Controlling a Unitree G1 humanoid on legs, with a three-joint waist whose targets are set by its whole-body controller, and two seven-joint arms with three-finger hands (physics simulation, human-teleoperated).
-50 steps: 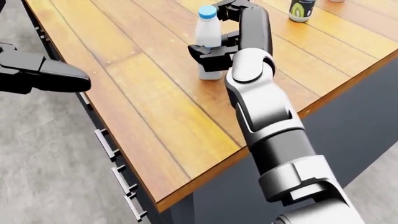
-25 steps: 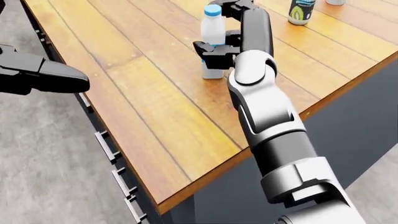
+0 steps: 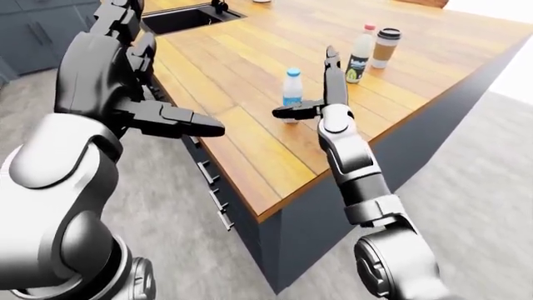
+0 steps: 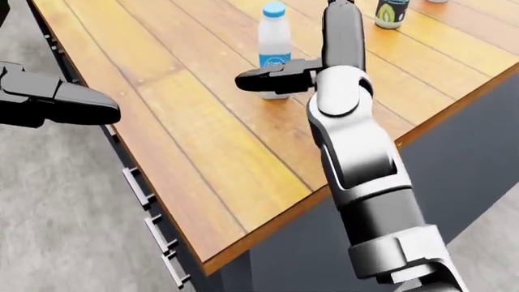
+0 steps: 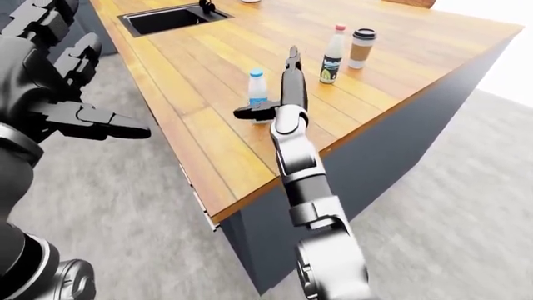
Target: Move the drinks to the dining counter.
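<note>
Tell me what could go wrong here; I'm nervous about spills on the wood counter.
The right hand is open beside the blue-capped bottle; a stray finger could tip it. The bottle with the red cap and the coffee cup stand close together, so grabbing one may knock the other.

Counter (image 3: 250, 140): warm orange-brown wood planks, darker grain streaks; dark slate-blue sides below, pale grey drawer handles (image 4: 138, 185).
Bottle (image 4: 274, 45) on counter: translucent white body, light blue cap, blue label band.
Second bottle (image 3: 360, 55), toward counter's right end: white, red cap, dark label with green mark.
Cup (image 3: 385, 47) beside it: tan-brown, black lid.
Sink (image 5: 162, 19) at counter's top left: black.
Right hand (image 4: 280, 76): black fingers; forearm white and dark grey.
Left hand (image 4: 56, 100): black.
Floor (image 3: 467, 169): mottled grey.
</note>
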